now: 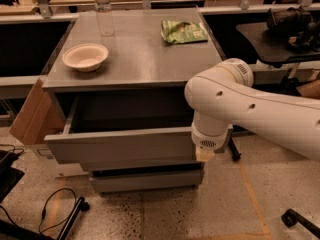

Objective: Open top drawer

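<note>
Open top drawer point(120, 146), gripper point(205, 155) at its front — right end

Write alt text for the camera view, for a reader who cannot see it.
A wide matte-grey top drawer stands pulled open from a grey cabinet, with the robot's hand at its front's right end. On top sit a cream bowl, clear bottle and green packet.

Matte grey is seen on the top drawer point(125, 146), cream on the gripper point(205, 155) at its right end, green on the packet point(183, 31).
</note>
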`<state>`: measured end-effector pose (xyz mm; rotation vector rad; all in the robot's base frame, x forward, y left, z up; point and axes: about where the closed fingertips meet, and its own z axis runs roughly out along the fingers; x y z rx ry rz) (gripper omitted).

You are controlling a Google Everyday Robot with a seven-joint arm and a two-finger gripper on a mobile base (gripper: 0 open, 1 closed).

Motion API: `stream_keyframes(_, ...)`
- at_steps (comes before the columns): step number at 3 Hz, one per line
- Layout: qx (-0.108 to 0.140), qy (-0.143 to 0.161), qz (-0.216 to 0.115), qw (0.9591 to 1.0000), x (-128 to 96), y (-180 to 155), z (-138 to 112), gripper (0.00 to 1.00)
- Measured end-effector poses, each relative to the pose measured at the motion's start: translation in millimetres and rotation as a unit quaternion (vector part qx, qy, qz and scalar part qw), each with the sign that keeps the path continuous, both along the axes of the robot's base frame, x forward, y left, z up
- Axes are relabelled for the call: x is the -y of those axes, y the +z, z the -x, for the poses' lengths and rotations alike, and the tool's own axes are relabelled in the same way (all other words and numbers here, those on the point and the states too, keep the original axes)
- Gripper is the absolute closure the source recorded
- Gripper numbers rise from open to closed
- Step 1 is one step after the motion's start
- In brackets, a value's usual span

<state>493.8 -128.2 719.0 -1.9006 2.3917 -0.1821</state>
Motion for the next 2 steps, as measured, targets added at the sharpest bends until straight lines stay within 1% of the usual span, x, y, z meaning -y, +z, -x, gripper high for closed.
stream_keyframes(1, -0.004, 0.002, -0.001, 1.0, -6.7, 19.5, 25.3, 0.92)
stream_keyframes(2, -0.002, 0.002, -0.001, 1.0, -6.5, 20.5, 25.5, 0.9)
